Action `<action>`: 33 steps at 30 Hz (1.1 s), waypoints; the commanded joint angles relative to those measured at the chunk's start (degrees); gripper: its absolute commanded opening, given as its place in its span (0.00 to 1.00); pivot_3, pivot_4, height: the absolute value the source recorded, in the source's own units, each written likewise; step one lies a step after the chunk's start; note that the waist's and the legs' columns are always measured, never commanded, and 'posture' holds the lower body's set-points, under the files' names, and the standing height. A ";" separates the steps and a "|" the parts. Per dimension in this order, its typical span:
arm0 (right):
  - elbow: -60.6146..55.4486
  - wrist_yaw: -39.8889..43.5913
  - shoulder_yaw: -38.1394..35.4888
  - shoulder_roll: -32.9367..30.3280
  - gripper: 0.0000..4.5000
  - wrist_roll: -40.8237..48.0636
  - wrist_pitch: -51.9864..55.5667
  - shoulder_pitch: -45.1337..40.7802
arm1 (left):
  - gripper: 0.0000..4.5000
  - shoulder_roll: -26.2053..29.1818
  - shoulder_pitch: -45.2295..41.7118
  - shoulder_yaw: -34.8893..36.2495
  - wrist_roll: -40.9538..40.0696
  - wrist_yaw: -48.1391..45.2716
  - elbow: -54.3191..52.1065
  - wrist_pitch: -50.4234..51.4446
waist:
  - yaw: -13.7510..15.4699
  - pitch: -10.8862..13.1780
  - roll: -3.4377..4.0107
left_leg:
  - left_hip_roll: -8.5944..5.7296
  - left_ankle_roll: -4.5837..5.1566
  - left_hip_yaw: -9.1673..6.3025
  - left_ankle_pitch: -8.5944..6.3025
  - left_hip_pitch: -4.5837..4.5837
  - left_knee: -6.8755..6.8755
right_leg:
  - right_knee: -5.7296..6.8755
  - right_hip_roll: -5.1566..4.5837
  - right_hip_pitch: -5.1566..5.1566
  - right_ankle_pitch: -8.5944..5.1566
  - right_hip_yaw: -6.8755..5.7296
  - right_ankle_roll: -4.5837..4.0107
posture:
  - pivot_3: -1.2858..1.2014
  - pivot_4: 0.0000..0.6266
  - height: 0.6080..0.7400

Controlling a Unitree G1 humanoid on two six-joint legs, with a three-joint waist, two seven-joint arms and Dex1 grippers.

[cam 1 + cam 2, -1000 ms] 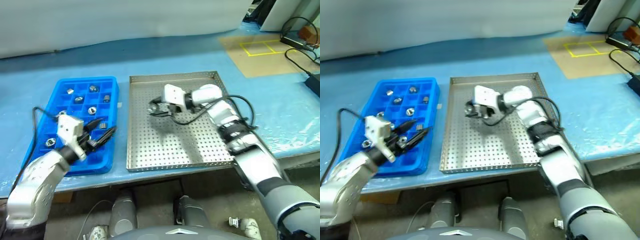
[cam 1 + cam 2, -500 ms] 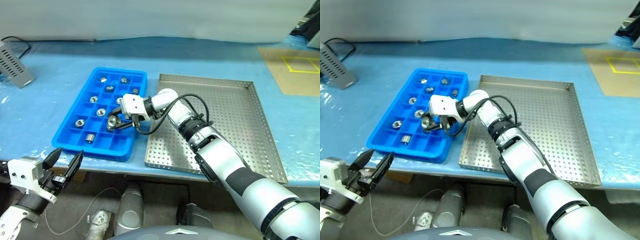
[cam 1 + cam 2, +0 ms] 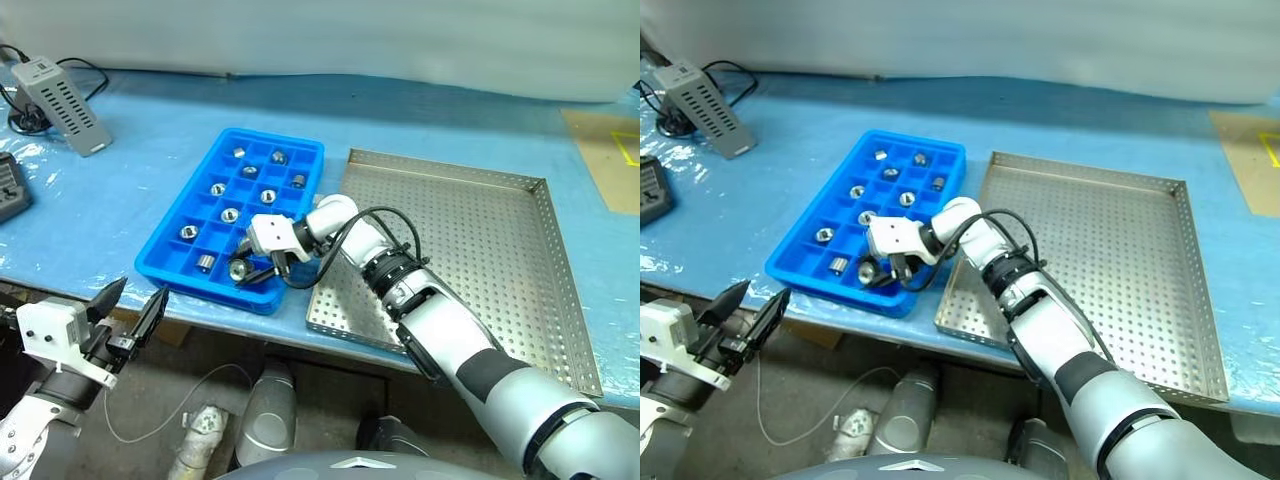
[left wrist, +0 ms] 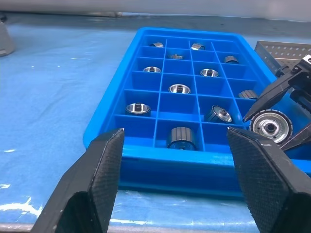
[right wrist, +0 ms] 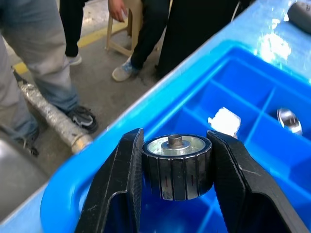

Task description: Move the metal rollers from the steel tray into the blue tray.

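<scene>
Metal roller (image 5: 176, 165) axis upright | right tool (image 5: 176, 194) clamps it | left tool (image 4: 175, 194) apart

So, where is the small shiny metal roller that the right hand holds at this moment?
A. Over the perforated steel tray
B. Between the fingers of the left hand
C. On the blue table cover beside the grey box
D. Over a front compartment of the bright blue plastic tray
D: the right hand is shut on the small shiny metal roller above a near-edge compartment of the bright blue plastic tray, apart from the perforated steel tray.
</scene>
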 commanded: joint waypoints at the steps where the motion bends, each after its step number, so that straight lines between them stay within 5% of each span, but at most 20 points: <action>1: -2.46 1.80 0.12 -1.07 0.36 0.53 -1.41 0.38 | 0.79 1.41 -1.31 -0.38 -0.33 0.45 0.29 0.38 | -0.06 0.00 0.00 | 0.01 -0.01 0.00 0.01 0.00 0.00 | 0.00 0.03 0.00 0.01 0.00 0.02 | 0.75 0.24 1.00; 5: -3.64 3.43 0.26 -2.21 0.36 1.28 -2.34 1.74 | 0.79 3.02 -4.02 -1.46 -0.37 0.59 1.56 1.38 | -0.37 -0.01 -0.01 | 0.06 -0.10 0.00 0.06 0.05 0.01 | 0.02 0.17 0.00 0.11 0.04 0.18 | 0.74 0.24 1.00; 10: -3.96 0.06 0.10 -2.87 0.72 -0.02 -0.29 1.67 | 0.79 4.34 -6.48 -2.25 -1.09 0.93 2.04 3.00 | -1.42 -0.02 -0.02 | 0.05 -0.11 0.00 0.07 0.07 0.05 | 0.08 0.17 0.04 0.11 0.05 0.17 | 0.73 0.24 1.00; 18: -6.92 -1.12 -6.14 -8.52 0.72 4.91 5.83 -1.01 | 0.79 6.95 -11.69 -4.84 -2.05 0.39 3.07 5.72 | -1.86 -0.02 -0.02 | 0.05 -0.20 0.00 0.13 0.24 0.10 | 0.27 0.18 0.15 0.01 0.10 -0.03 | 0.69 0.24 1.00; 23: -9.77 -11.34 -13.06 -12.44 0.72 6.70 11.08 -1.07 | 0.79 9.52 -20.30 -9.27 -0.49 -1.44 8.98 6.70 | -3.44 -0.02 -0.02 | 0.18 -0.39 -0.01 0.25 0.17 0.40 | 0.31 0.69 0.17 0.14 0.13 -0.12 | 0.63 0.24 1.00; 33: -32.95 -38.80 -22.83 -18.63 0.72 4.31 24.22 18.52 | 0.79 6.54 -51.82 -25.72 8.60 -8.86 37.43 2.68 | -13.08 -0.09 -0.09 | 0.08 -0.92 0.16 0.59 -0.01 1.06 | 1.23 0.76 0.00 0.30 0.21 0.08 | 0.50 0.24 1.00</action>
